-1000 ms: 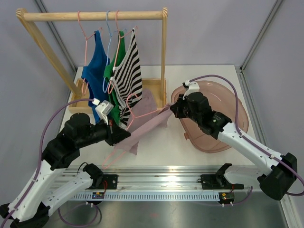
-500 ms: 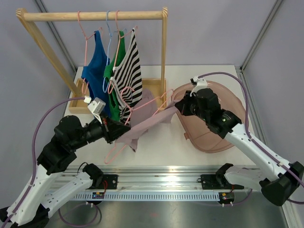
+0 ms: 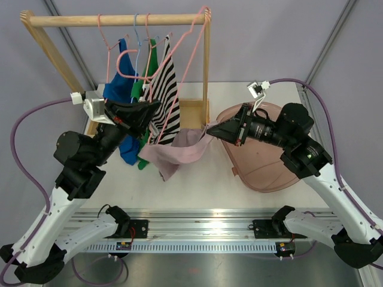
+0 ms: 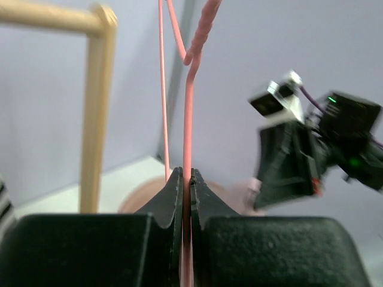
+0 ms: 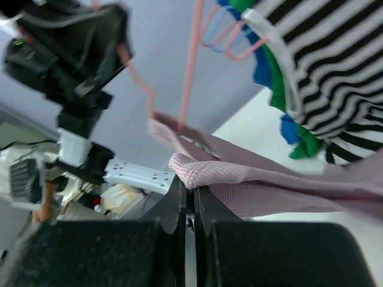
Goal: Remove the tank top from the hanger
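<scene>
White table (image 3: 197, 185) and grey walls are framing the work. A mauve tank top (image 3: 179, 152) is sagging in the air above the tabletop, between the two arms, one end draped on the low end of a pink wire hanger (image 3: 182, 66). The right gripper (image 3: 214, 133) is pinching a fold of the tank top's hem, jaws pressed together on the cloth. The left gripper (image 3: 149, 110) is clamping the hanger's wire, tilting it so one shoulder end is reaching up beside the right post of a wooden rack (image 3: 119, 20). On the rack's rail, a striped top (image 3: 163, 89), a green top (image 3: 152, 54) and a blue top (image 3: 122, 72) are hanging. A translucent pink basin (image 3: 287, 173) is sitting to the right.
</scene>
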